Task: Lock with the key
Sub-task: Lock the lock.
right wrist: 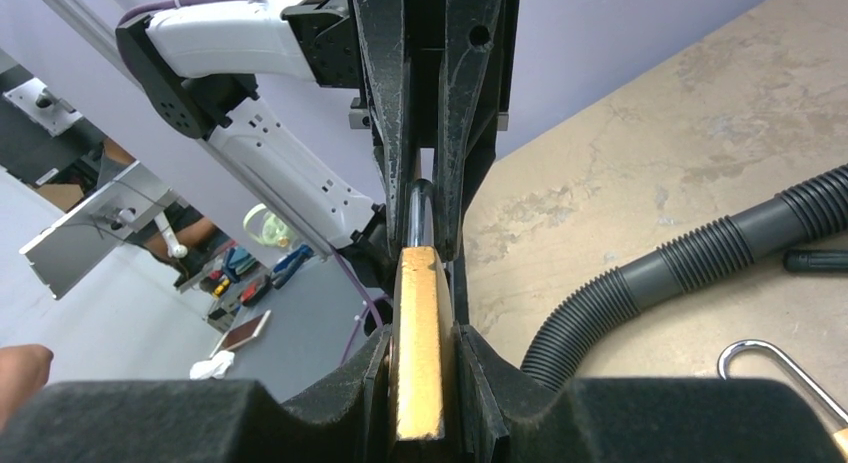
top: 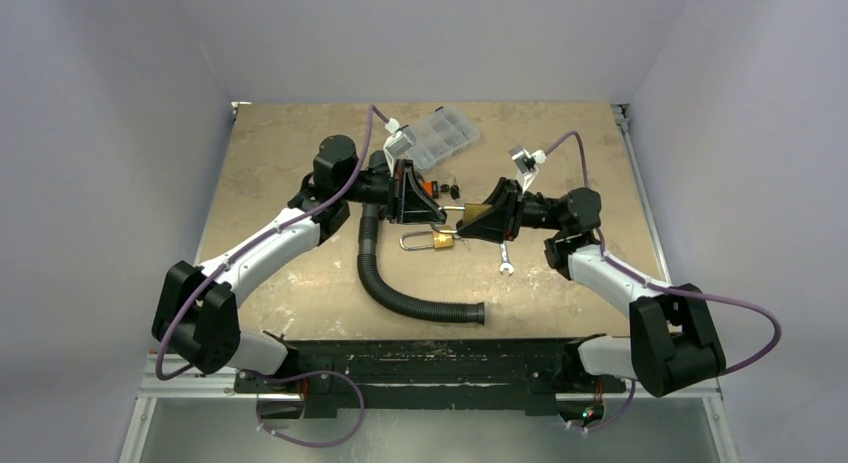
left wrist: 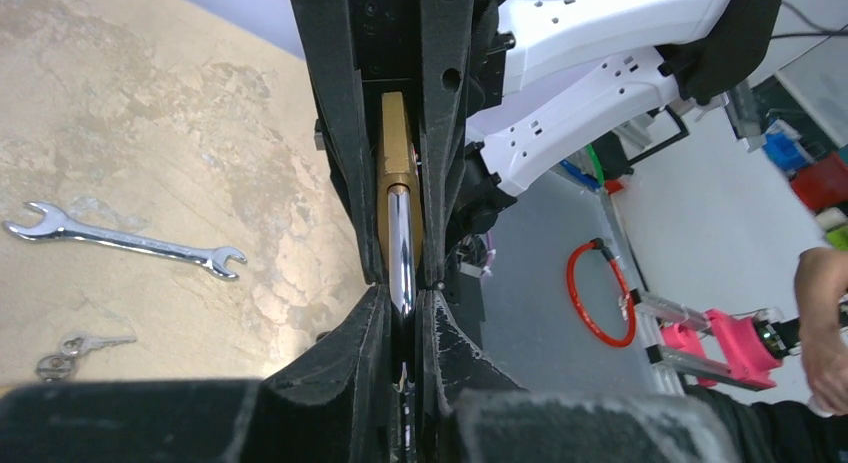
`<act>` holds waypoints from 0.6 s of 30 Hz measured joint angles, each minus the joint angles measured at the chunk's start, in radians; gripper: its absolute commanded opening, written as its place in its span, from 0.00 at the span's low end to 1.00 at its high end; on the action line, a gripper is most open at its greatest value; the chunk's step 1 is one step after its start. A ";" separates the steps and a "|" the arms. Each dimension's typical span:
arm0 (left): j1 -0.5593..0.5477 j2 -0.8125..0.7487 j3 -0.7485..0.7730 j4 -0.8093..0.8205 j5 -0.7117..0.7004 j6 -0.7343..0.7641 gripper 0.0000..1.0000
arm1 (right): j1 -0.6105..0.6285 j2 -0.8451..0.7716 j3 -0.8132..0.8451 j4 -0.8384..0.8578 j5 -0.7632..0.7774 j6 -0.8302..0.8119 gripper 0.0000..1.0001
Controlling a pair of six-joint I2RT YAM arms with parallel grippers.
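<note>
A brass padlock (right wrist: 420,383) is held in the air between my two arms. My right gripper (right wrist: 420,338) is shut on its brass body (left wrist: 395,153). My left gripper (left wrist: 402,303) is shut on its chrome shackle (left wrist: 400,248), fingers pressed against both sides. Seen from above, the two grippers meet tip to tip over the middle of the table, left gripper (top: 435,209) and right gripper (top: 470,221). A small bunch of keys (left wrist: 72,345) lies on the table, in neither gripper. The keyhole is hidden.
A second brass padlock (top: 432,241) with a closed shackle (right wrist: 775,368) lies on the table under the grippers. A wrench (top: 505,260) lies to its right. A black corrugated hose (top: 400,293) curves across the front. A clear compartment box (top: 442,136) sits at the back.
</note>
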 measured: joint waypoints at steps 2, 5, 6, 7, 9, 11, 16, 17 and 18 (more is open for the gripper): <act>0.000 0.003 -0.002 0.002 0.003 -0.010 0.00 | 0.005 0.002 0.001 -0.015 0.002 -0.017 0.00; 0.000 0.009 -0.004 0.001 0.005 -0.017 0.00 | 0.014 0.002 0.005 -0.062 0.005 -0.061 0.00; -0.002 0.013 -0.004 0.000 0.005 -0.018 0.00 | 0.018 0.003 0.008 -0.079 0.006 -0.073 0.00; -0.003 0.015 -0.004 -0.001 0.005 -0.018 0.00 | 0.021 0.003 0.010 -0.091 0.006 -0.082 0.00; -0.004 0.016 -0.005 -0.003 0.005 -0.018 0.00 | 0.024 0.003 0.014 -0.114 0.006 -0.095 0.00; -0.004 0.017 -0.006 -0.002 0.005 -0.018 0.00 | 0.028 0.005 0.021 -0.130 0.003 -0.103 0.00; -0.004 0.017 -0.007 -0.002 0.005 -0.017 0.00 | 0.032 0.014 0.034 -0.153 -0.004 -0.114 0.00; -0.004 0.017 -0.008 -0.002 0.005 -0.017 0.00 | 0.034 0.018 0.039 -0.158 -0.008 -0.116 0.00; -0.004 0.017 -0.009 -0.003 0.005 -0.017 0.00 | 0.035 0.020 0.041 -0.162 -0.011 -0.116 0.00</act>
